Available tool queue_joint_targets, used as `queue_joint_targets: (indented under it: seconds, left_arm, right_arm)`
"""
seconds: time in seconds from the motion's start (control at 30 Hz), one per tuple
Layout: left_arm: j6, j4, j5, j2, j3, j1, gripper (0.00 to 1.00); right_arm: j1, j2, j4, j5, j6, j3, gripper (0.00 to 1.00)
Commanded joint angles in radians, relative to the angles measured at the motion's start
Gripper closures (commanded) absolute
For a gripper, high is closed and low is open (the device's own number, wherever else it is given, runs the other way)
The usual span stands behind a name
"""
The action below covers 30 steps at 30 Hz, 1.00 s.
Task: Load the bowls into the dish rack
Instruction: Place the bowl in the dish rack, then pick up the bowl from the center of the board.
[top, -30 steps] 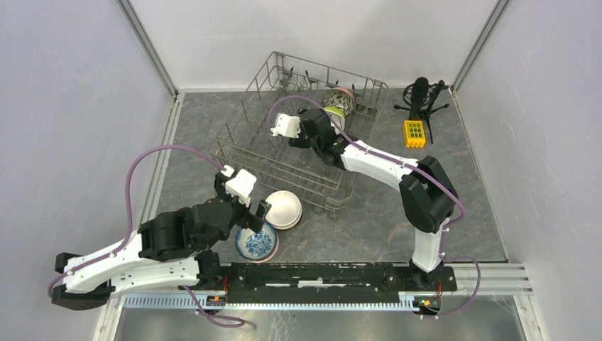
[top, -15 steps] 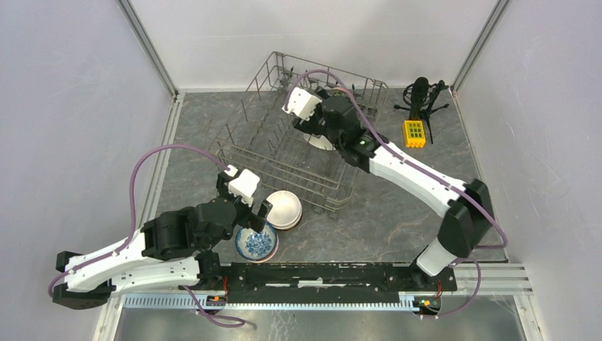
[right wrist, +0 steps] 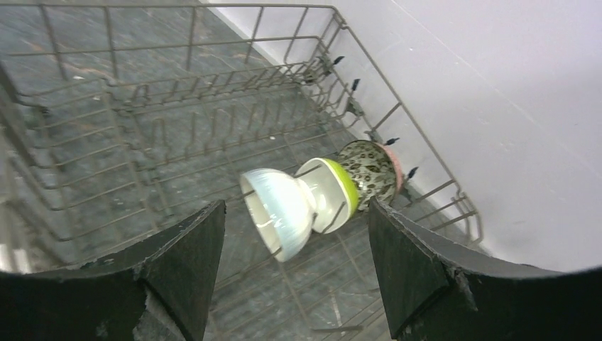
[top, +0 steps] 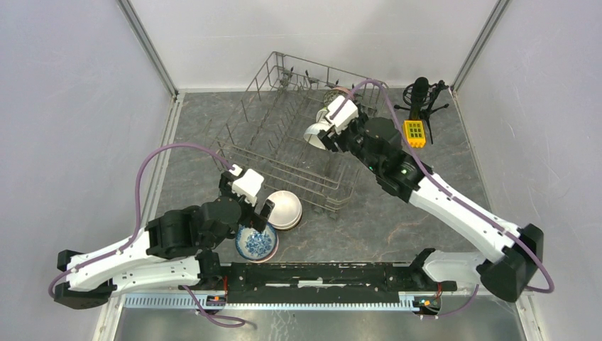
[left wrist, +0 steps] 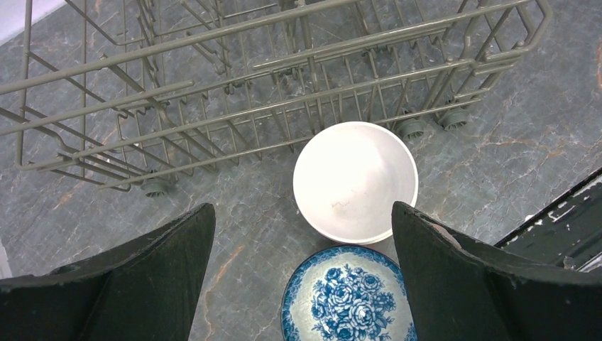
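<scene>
While the right gripper (right wrist: pixel 294 209) hangs wide and empty over the large grey wire dish rack (top: pixel 270 153), where a pale white bowl (right wrist: pixel 273 202), a lime green bowl (right wrist: pixel 335 186) and a black-and-white speckled bowl (right wrist: pixel 369 170) stand on edge, upper centre overhead, we judge loading partway done. Our left gripper (left wrist: pixel 302 213), fully spread and holding nothing, hovers over a round blue-and-white patterned bowl (left wrist: pixel 348 302) and a plain white ceramic bowl (left wrist: pixel 355 177) on the grey table (left wrist: pixel 497 156), lower centre; next it must drop and pinch one rim.
</scene>
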State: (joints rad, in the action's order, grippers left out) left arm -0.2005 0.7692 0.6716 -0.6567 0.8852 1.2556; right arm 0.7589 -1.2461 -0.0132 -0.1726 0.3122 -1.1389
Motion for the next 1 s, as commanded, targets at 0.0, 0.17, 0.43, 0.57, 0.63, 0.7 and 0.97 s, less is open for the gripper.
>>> queue_joint_targets:
  seconds: [0.0, 0.17, 0.43, 0.57, 0.63, 0.7, 0.97]
  left_arm:
    - [0.006, -0.032, 0.005, -0.009, 0.009, -0.007, 0.0]
    - [0.004, -0.031, 0.006, -0.032, 0.009, -0.007, 0.0]
    - [-0.016, -0.029, -0.004, -0.045, 0.019, -0.007, 0.0]
    - [-0.017, -0.025, 0.002, -0.058, 0.021, -0.008, 0.0]
    - [-0.02, -0.023, 0.002, -0.062, 0.023, -0.008, 0.0]
    - [-0.022, -0.023, 0.002, -0.061, 0.023, -0.007, 0.0]
    - [-0.022, -0.022, 0.006, -0.068, 0.023, -0.007, 0.0]
  right_arm:
    - [0.005, 0.119, -0.015, 0.085, -0.129, 0.065, 0.22]
    - [0.004, 0.235, -0.058, 0.12, -0.189, 0.137, 0.22]
    - [0.004, 0.39, -0.19, 0.166, -0.31, 0.186, 0.23]
    - [0.005, 0.438, -0.259, 0.17, -0.379, 0.212, 0.26]
    - [0.004, 0.464, -0.29, 0.139, -0.394, 0.235, 0.27]
    - [0.003, 0.486, -0.318, 0.085, -0.406, 0.255, 0.28]
    - [0.003, 0.527, -0.397, -0.067, -0.463, 0.351, 0.3]
